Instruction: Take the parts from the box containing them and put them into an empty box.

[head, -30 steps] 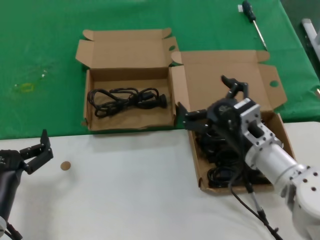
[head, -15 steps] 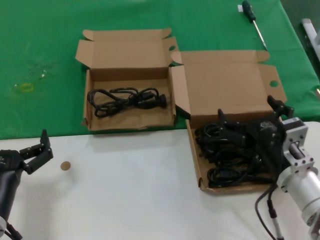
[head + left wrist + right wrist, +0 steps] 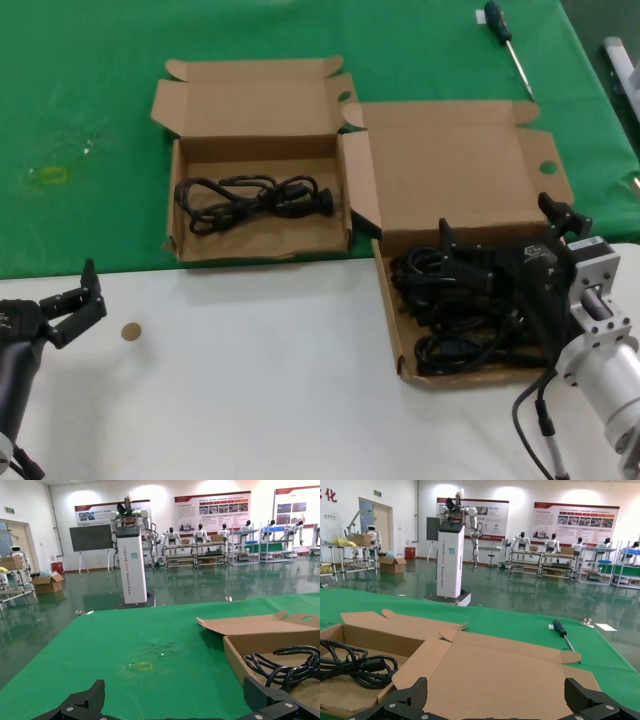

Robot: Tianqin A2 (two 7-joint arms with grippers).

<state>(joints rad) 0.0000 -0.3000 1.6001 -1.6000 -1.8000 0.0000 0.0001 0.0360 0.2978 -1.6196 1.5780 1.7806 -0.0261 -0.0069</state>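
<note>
The larger cardboard box [image 3: 450, 170] lies open on the right and holds a pile of black coiled cords [image 3: 450, 310]. My right gripper [image 3: 500, 235] hangs open just above that pile, nothing between its fingers. In the right wrist view its gripper [image 3: 497, 702] faces the box's lid [image 3: 500, 675]. The smaller box [image 3: 260, 247] on the left holds one black cord [image 3: 255, 198], which also shows in the left wrist view [image 3: 285, 665]. My left gripper [image 3: 85, 295] is open and empty, parked low at the left over the white table; its own view shows it [image 3: 175, 702] facing the green cloth.
A black-handled screwdriver [image 3: 505, 40] lies on the green cloth behind the larger box. A small brown disc [image 3: 130, 331] lies on the white table near my left gripper. A yellow mark [image 3: 52, 175] is on the cloth at the left. A grey object [image 3: 622, 60] sits at the right edge.
My right gripper has swung from above the larger box's left side to its right side, over the cord pile. In the last half second it barely moved. The left arm is still.
</note>
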